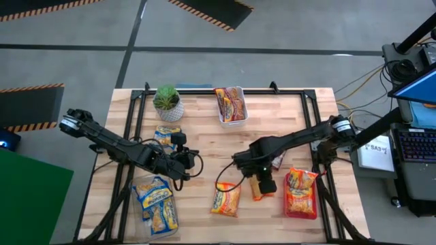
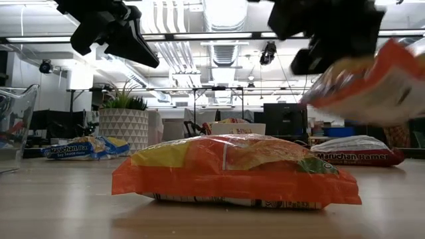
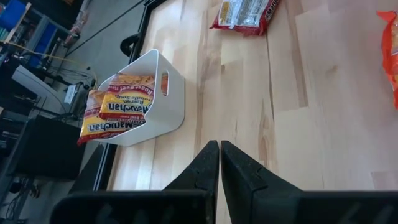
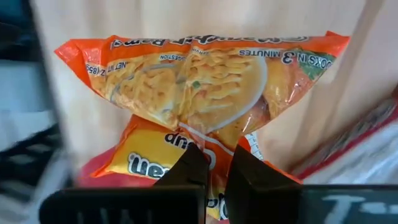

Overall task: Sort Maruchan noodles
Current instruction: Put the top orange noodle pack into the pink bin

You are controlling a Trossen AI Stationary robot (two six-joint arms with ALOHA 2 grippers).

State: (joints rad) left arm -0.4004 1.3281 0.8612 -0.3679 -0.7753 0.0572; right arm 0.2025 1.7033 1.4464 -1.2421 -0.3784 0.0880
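My right gripper is shut on an orange Maruchan noodles packet, which hangs above the table at the near right. A second orange packet lies flat on the table beside it. My left gripper hovers shut above the table's left middle, with nothing between its fingers. Blue-and-yellow packets lie at the near left, and one more lies by the plant. Orange-and-red packets lie at the near right. My right gripper pinches the orange packet between its two fingers on its logo half, close to its middle. The fingers come from above, pointing steeply down. The packet is lifted clear of the table, creased across its middle, and hangs tilted below the fingers.
A white bin with red-and-yellow packets stands at the far middle. A potted green plant stands at the far left. A red packet lies under the right arm. A clear container stands at the near left.
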